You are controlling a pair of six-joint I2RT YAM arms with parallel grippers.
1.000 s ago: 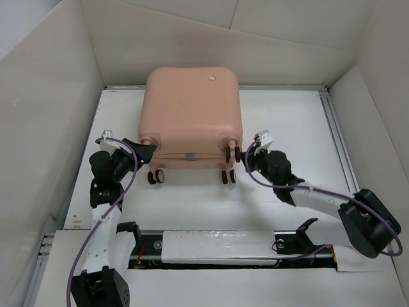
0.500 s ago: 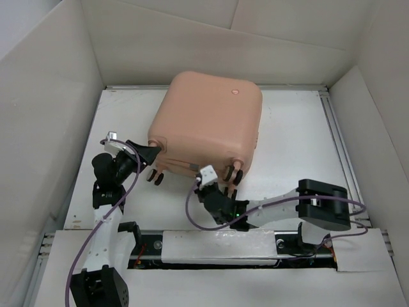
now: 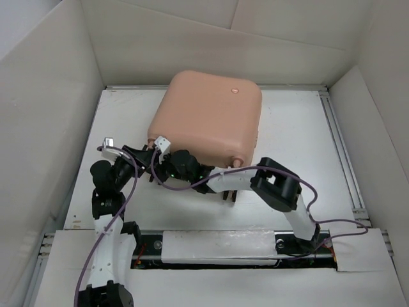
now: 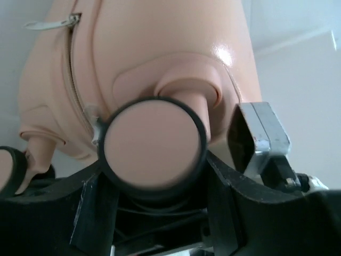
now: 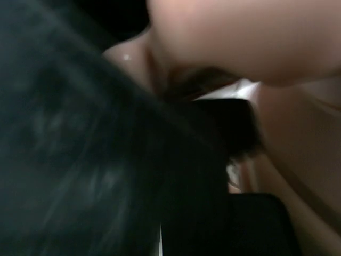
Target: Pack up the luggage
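Now the right tool has swung left, close against the luggage.

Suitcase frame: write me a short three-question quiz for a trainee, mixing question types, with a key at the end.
1. True or false: the suitcase lies closed on the table.
2. Pick one. What sits between the fingers of the left hand?
A. a zip pull
B. a caster wheel
C. the round button
3. Short answer: which arm stretches across the suitcase's near edge, over to the other arm's side?

Key
1. True.
2. B.
3. The right arm.
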